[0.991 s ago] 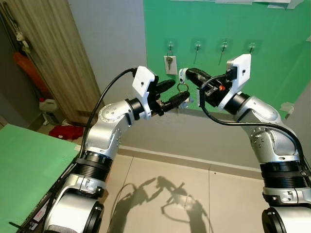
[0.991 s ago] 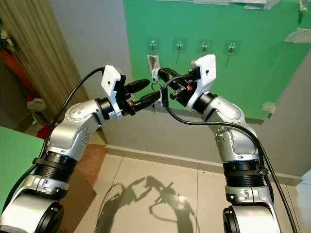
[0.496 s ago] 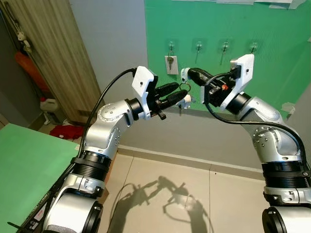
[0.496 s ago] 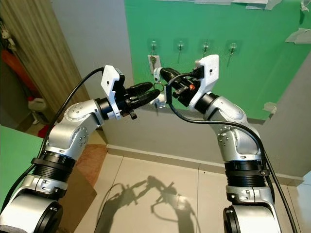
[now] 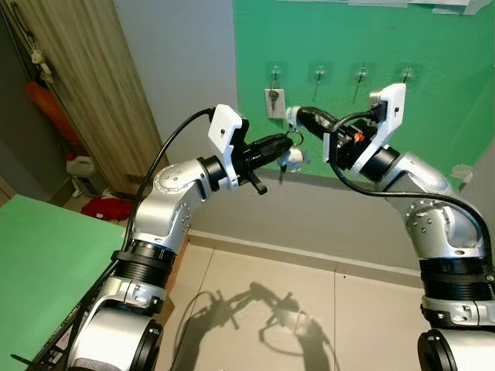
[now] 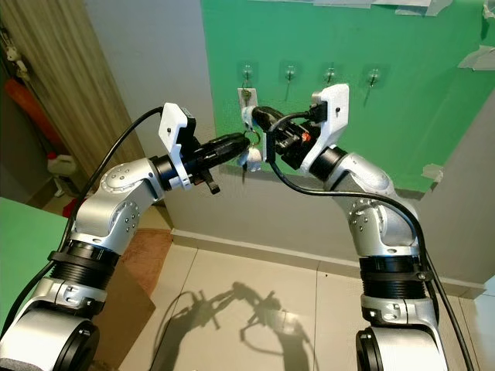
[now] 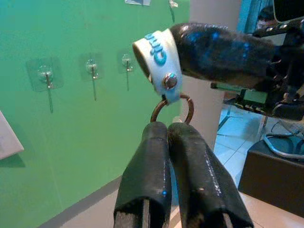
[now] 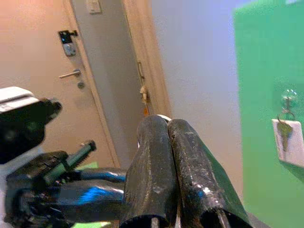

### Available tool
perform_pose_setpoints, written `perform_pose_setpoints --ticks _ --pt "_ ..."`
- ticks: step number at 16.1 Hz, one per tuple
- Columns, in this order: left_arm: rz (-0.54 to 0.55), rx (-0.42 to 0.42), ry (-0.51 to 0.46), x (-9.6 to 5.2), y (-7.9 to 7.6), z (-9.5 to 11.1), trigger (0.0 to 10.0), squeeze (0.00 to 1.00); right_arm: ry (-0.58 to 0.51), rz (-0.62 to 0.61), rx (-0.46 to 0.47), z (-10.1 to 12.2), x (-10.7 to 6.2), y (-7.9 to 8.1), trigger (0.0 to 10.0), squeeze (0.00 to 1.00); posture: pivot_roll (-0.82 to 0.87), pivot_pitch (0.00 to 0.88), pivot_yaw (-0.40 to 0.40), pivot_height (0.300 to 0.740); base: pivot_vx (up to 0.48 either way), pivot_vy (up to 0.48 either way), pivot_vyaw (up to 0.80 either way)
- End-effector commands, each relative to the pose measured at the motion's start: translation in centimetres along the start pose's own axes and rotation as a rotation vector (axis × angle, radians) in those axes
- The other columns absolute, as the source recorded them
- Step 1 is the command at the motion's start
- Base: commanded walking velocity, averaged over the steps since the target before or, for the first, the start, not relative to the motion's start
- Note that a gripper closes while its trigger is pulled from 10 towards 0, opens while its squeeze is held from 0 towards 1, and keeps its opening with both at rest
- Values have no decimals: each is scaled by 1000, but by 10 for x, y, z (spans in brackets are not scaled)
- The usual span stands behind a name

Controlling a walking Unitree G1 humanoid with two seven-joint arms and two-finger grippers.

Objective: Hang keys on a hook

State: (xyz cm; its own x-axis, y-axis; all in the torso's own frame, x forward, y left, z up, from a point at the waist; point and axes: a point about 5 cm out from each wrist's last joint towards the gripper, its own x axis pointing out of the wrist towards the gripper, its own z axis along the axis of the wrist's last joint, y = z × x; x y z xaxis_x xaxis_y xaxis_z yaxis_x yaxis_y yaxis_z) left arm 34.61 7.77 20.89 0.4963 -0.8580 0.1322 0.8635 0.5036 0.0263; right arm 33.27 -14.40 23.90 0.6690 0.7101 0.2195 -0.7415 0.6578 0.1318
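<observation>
Green wall panel (image 5: 433, 46) with a row of four clear stick-on hooks (image 5: 319, 74) backs the scene from my head camera; one hook (image 5: 274, 75) already carries a key (image 5: 272, 97) over a white wall plate (image 5: 273, 103). My two arms meet in front of it. The right gripper (image 5: 298, 117) pinches the white strap of the key ring (image 5: 291, 140), while the left gripper (image 5: 288, 147) has come in from the opposite side, a handover, I judge, so the ring hangs free for a hook.

Left wrist camera: my left fingers (image 7: 151, 156) are pressed together on the ring's lower edge, the blue-lettered strap (image 7: 161, 61) held above them by the right gripper.

Right wrist camera: right fingers (image 8: 154, 156) clenched on the strap, a door (image 8: 52, 71) beyond.
</observation>
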Motion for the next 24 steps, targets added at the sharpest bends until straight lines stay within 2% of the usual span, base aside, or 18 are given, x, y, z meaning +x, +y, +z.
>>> perform_pose_setpoints --ticks 1,2,5,6,7,15,16,17,18,24 --pt "16 9 6 -4 4 1 8510 0 -16 26 -12 7 0 4 0 0 -212 0 110 740 0 0 0" --pt "17 12 6 -4 4 2 10000 0 -9 24 -13 6 -1 3 0 0 -211 0 111 740 0 0 0" --pt "78 56 17 -4 9 2 10000 0 8 11 -14 3 -3 1 0 0 -212 0 111 740 0 0 0" --pt "90 59 19 -4 11 2 10000 439 9 11 -14 3 -3 1 0 0 -212 0 111 740 0 0 0" --pt "108 60 25 -5 13 2 10000 1000 10 13 -13 3 -3 2 0 0 -212 0 110 740 0 -326 0" --pt "94 48 18 -4 12 1 10000 1000 25 38 -2 0 -3 7 0 0 -213 0 113 740 0 -294 0" --pt "85 45 13 -4 11 1 10000 184 30 45 2 -1 -3 9 0 0 -213 0 112 740 0 -289 0" --pt "81 42 11 -4 11 1 10000 184 32 48 4 -2 -3 9 0 0 -213 0 113 740 0 -289 0" --pt "72 40 10 -3 10 2 10000 0 34 51 10 -2 -3 10 0 0 -212 0 113 740 0 0 0" --pt "51 32 -8 -3 9 4 10000 0 37 63 41 -4 -2 10 0 0 -212 0 111 740 0 0 0"
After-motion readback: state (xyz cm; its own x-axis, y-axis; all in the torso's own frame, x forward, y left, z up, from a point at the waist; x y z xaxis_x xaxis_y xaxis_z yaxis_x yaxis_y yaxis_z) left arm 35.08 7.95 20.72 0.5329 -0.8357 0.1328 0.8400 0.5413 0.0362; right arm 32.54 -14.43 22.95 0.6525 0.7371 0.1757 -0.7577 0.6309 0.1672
